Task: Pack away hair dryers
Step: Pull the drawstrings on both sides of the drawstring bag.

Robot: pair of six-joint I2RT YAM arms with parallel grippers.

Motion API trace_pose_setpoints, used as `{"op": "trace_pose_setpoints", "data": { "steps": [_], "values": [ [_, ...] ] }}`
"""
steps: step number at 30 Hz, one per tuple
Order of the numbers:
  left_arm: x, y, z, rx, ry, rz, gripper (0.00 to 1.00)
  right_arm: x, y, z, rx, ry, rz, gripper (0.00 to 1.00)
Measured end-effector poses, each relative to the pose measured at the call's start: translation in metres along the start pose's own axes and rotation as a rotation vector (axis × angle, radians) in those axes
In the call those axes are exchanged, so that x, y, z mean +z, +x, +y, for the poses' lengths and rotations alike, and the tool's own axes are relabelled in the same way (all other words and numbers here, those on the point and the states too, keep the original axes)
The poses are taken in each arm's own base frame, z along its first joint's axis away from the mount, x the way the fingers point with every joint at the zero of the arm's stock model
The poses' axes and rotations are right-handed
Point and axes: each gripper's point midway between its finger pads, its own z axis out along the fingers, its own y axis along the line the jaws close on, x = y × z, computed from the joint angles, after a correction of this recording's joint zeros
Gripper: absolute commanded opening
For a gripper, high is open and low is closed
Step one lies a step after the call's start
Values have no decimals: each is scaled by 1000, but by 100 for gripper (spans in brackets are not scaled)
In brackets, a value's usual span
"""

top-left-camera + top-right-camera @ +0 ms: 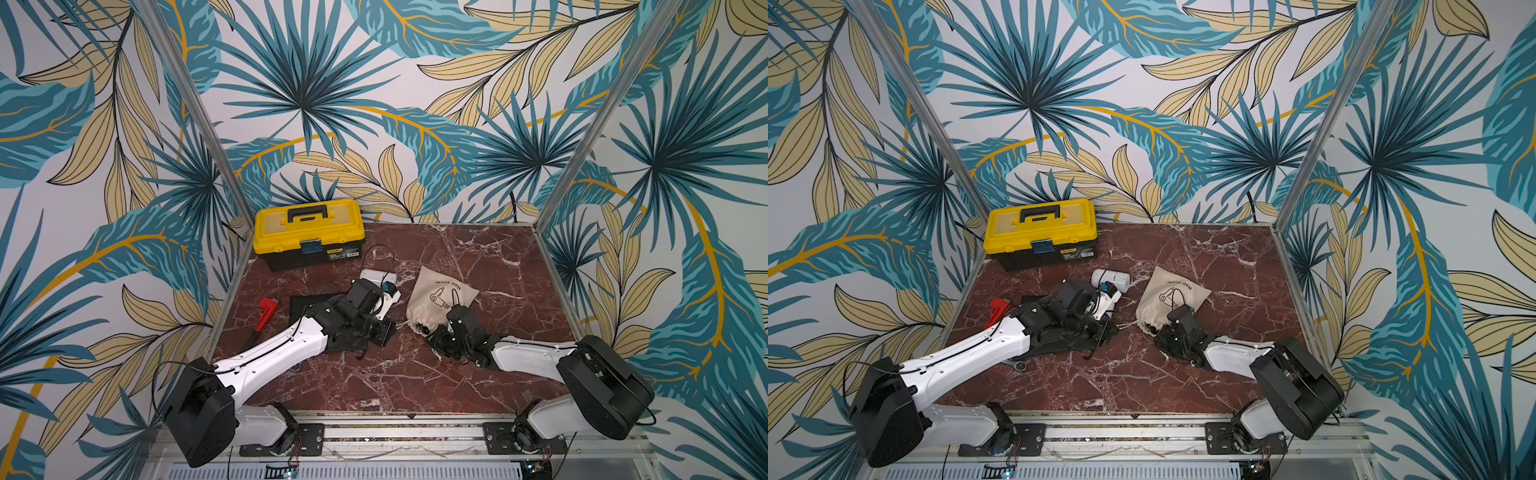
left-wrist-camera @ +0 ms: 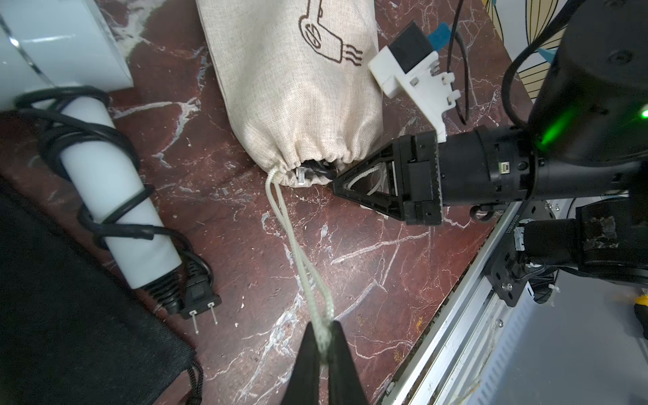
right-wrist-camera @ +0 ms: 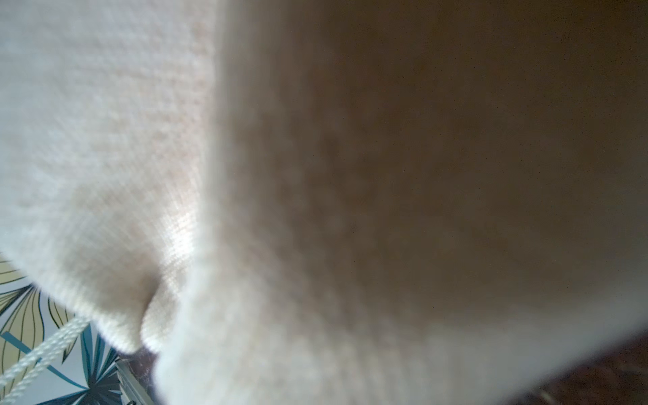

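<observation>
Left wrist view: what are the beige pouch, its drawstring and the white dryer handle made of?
The beige pouch looks like woven linen or cotton: a coarse matte weave, with soft gathers at the mouth. Its drawstring is braided white cord, and the strands show, but the fibre is unclear. The white dryer handle is probably plastic: smooth and even, with a satin sheen.

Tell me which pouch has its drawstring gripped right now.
The beige pouch with the dryer drawing: the left gripper is shut on its white drawstring. The black pouch has its cord lying free.
</observation>
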Motion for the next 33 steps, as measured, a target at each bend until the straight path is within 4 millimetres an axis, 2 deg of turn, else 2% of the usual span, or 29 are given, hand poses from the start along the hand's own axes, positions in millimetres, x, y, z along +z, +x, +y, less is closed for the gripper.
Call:
{"op": "trace_pose_setpoints", "data": {
  "steps": [4,6,9,12,15,19,23,26,28,33],
  "values": [
    [-4,-3,-1,5,1,-17,0,-12,3,0,9,-5,3,10],
    [-4,-4,0,5,-1,-19,0,-24,4,7,6,-31,9,10],
    [-5,-6,3,0,-7,-25,0,-45,5,24,1,-94,21,1],
    [-12,-12,11,-9,-27,-34,0,-71,3,40,16,-172,29,0],
    [-29,-33,24,-22,-66,-77,0,-101,-8,52,36,-223,24,0],
    [-65,-79,40,-31,-112,-199,0,-150,-40,71,58,-296,-19,0],
    [-107,-121,40,-10,-118,-324,0,-191,-66,97,52,-391,-42,1],
    [-131,-144,34,10,-110,-380,0,-209,-74,116,26,-444,-10,2],
    [-141,-154,36,15,-111,-402,0,-216,-78,122,20,-473,6,2],
    [-135,-160,45,2,-95,-370,0,-222,-79,120,32,-508,40,4]
  ]
}}
